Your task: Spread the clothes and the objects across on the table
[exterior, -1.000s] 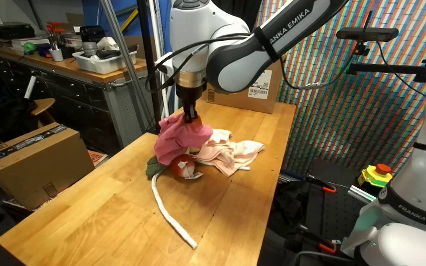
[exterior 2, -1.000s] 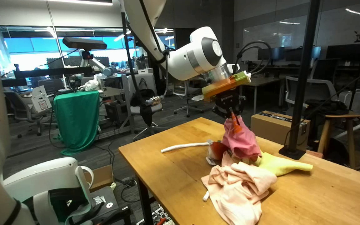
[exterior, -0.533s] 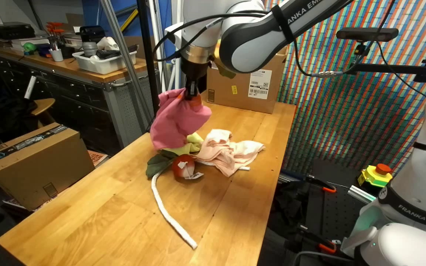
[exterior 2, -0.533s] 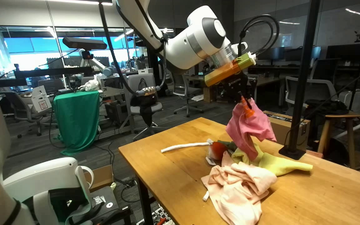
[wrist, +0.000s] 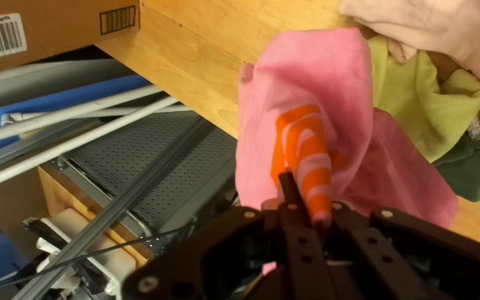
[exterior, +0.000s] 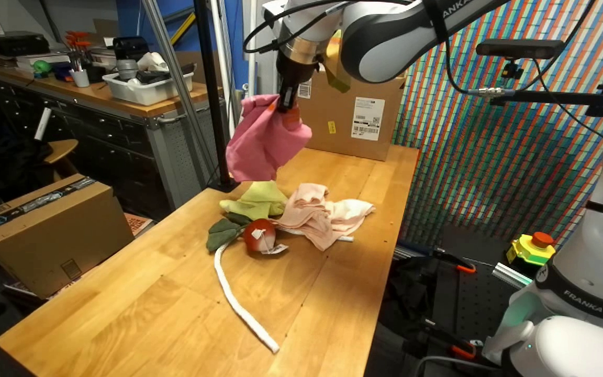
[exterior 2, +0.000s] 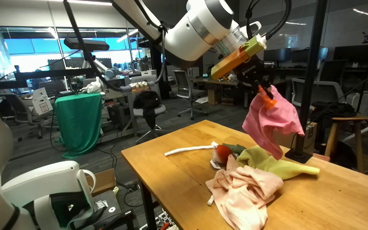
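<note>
1. The fingers (wrist: 304, 250) are clenched on the pink cloth (exterior: 265, 146), which hangs over the worktop (exterior: 176, 309), upper middle of the frame in an exterior view. An orange-striped patch (wrist: 313, 146) shows against it at the fingers; I cannot tell whether it is print or a separate thing.
2. The black pole (exterior 2: 310, 73) is the closest thing in the way, its flat base on the worktop's edge. In both exterior views the pink cloth comes right up to it in the frame; touching or apart, I cannot tell.
3. A large cardboard box (exterior: 351, 118) stands at the worktop's end, upper middle; it fills the upper left of the wrist view.
4. Mid-frame on the worktop, below the pink cloth, lies the yellow-green cloth (exterior: 258, 199). The crumpled peach cloth (exterior: 314, 217) lies to its right, touching it.
5. The round red-and-white object (exterior: 258, 235) sits just below these in the frame, a dark green piece (exterior: 223, 234) at its left. The white cord (exterior: 238, 306) runs down to bottom middle; another white end (exterior: 346, 239) pokes out from under the peach cloth.
6. Off the worktop: a white robot base (exterior: 573, 345) lower right, a yellow box with a red button (exterior: 532, 248) above it, a taped carton (exterior: 53, 235) at left.
</note>
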